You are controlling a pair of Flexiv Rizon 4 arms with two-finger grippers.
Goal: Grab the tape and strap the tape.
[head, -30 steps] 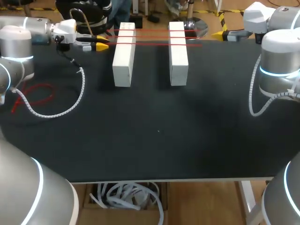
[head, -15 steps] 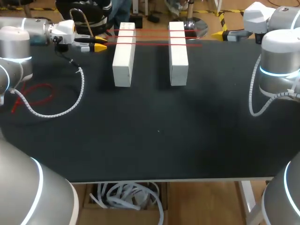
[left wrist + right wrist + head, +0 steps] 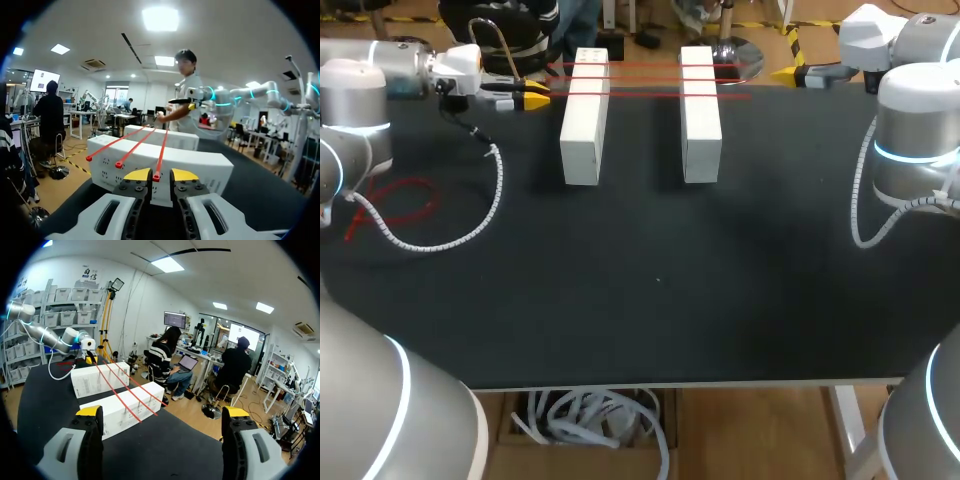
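The left jaws stand slightly open at a tape (image 3: 161,152) end beside the blocks (image 3: 582,120); the right jaws gape wide by the counter (image 3: 650,280) edge.

The left block (image 3: 584,115) and right block (image 3: 700,112) stand at the far middle of the table (image 3: 660,300), with a lane of bare mat between them. 3 red tapes (image 3: 640,80) bridge their far halves, so only the lane's near part is open from above. My left gripper (image 3: 537,95) fills the tapes' left end. My coiled cable (image 3: 470,225) and a loose red strip (image 3: 390,205) lie at the left. Near and right, I have open mat.
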